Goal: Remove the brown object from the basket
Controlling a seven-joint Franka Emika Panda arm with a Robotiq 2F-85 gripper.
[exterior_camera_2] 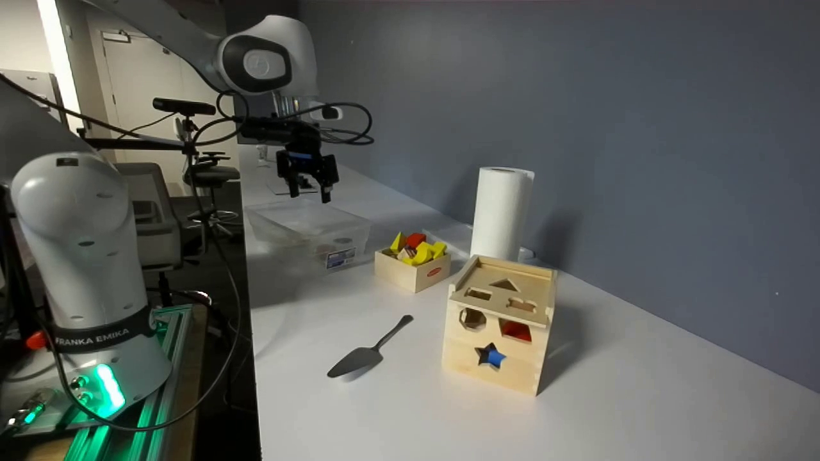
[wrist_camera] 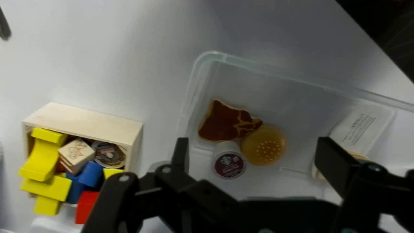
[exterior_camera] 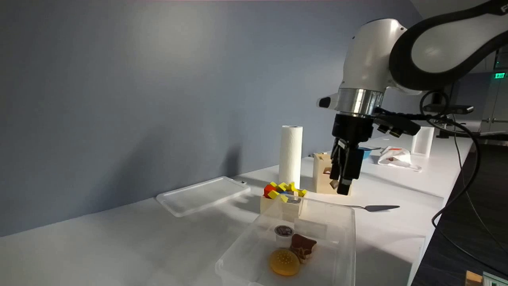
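The brown object, a dark reddish-brown steak-shaped piece [exterior_camera: 303, 246], lies in the clear plastic basket [exterior_camera: 351, 242]. In the wrist view the brown object [wrist_camera: 224, 124] lies near one end wall of the basket [wrist_camera: 255, 65], touching or close to the bun and the cup. The basket [exterior_camera_2: 272, 234] also shows in an exterior view, where the brown object cannot be made out. My gripper [exterior_camera: 339, 187] is open and empty, pointing down well above the table. In the wrist view the open fingers [wrist_camera: 253, 144] appear on either side of the cup and bun. The gripper [exterior_camera_2: 310, 193] also shows above the basket.
An orange-yellow bun [wrist_camera: 263, 145] and a coffee pod cup [wrist_camera: 229, 161] share the basket. Beside it stand a box of blocks [exterior_camera_2: 403, 272], a paper towel roll [exterior_camera_2: 501, 214] and a wooden shape cube [exterior_camera_2: 496, 333]. A cake server [exterior_camera_2: 362, 358] and a flat tray [exterior_camera: 202, 194] lie on the table.
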